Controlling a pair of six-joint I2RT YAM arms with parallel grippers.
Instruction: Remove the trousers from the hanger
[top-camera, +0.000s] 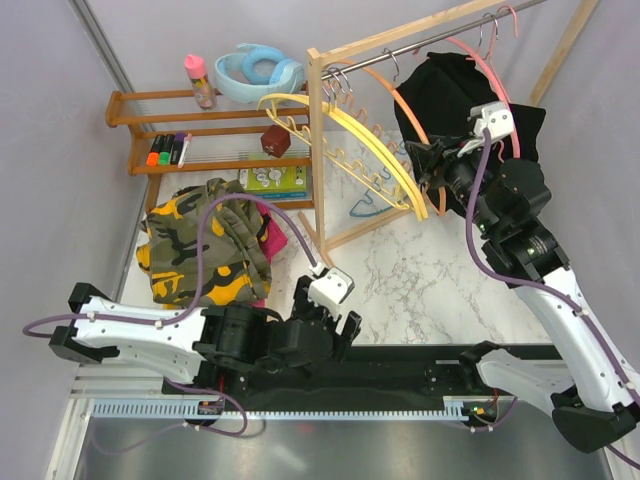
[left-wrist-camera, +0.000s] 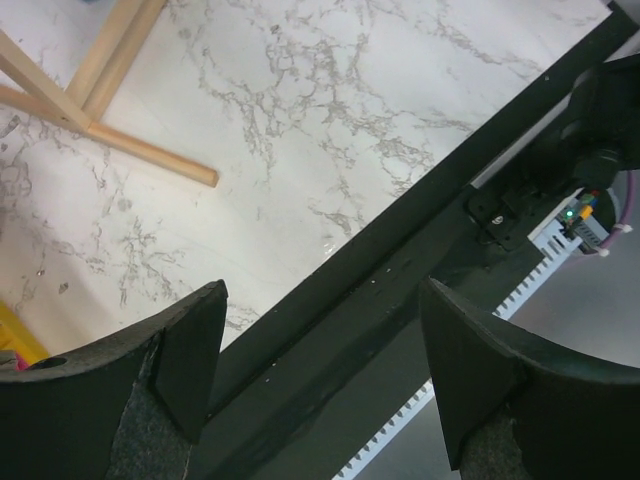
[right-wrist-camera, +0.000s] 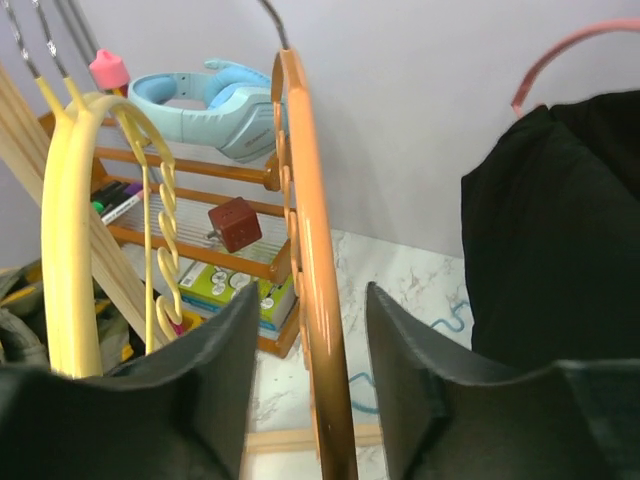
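Bottom centre, the left gripper (left-wrist-camera: 322, 310) is hanging released over the marble table (top-camera: 400, 270); camouflage trousers (top-camera: 195, 250) are lying at left. Upper right, the right gripper (right-wrist-camera: 310, 300) is straddling an orange hanger (right-wrist-camera: 298, 190), unclenched, beside hanging black trousers (top-camera: 450, 90), against the lilac wall (top-camera: 40, 150).

Plain black trousers (top-camera: 455, 95) hang bunched over a pink hanger (top-camera: 476, 52) near the right end of the rail (top-camera: 430, 40), their folds too dark to make out. The others lie in a crumpled heap on the table (top-camera: 420, 260) at the left: olive-and-yellow camouflage trousers (top-camera: 185, 255) spread widest, and magenta cloth (top-camera: 272, 240) shows at the heap's right edge
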